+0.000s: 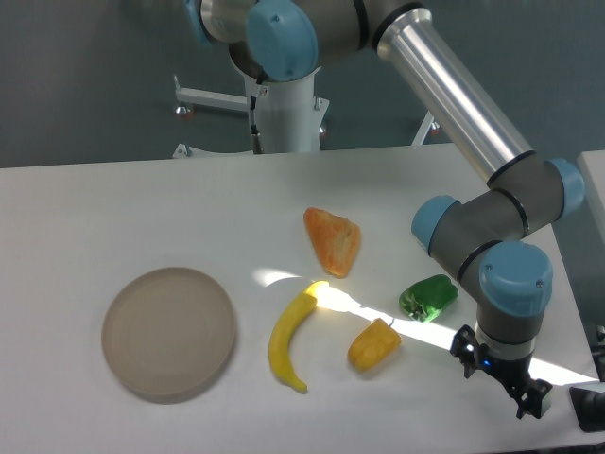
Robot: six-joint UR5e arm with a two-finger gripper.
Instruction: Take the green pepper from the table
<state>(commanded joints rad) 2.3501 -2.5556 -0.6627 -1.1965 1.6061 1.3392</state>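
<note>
The green pepper [428, 297] lies on the white table [142, 208], right of centre, glossy and lumpy. My gripper [498, 380] hangs well above the table's front right corner, to the right of the pepper and nearer the camera, not touching it. Its two black fingertips [466, 356] stand apart with nothing between them, so it is open. The arm's blue-capped wrist [515, 284] sits just above the gripper and right of the pepper.
A yellow-orange pepper [373, 345] lies left of the green one, nearer the camera. A yellow banana [289, 338], an orange slice-shaped piece [333, 240] and a round beige plate [169, 332] lie further left. The table's right edge is close to the gripper.
</note>
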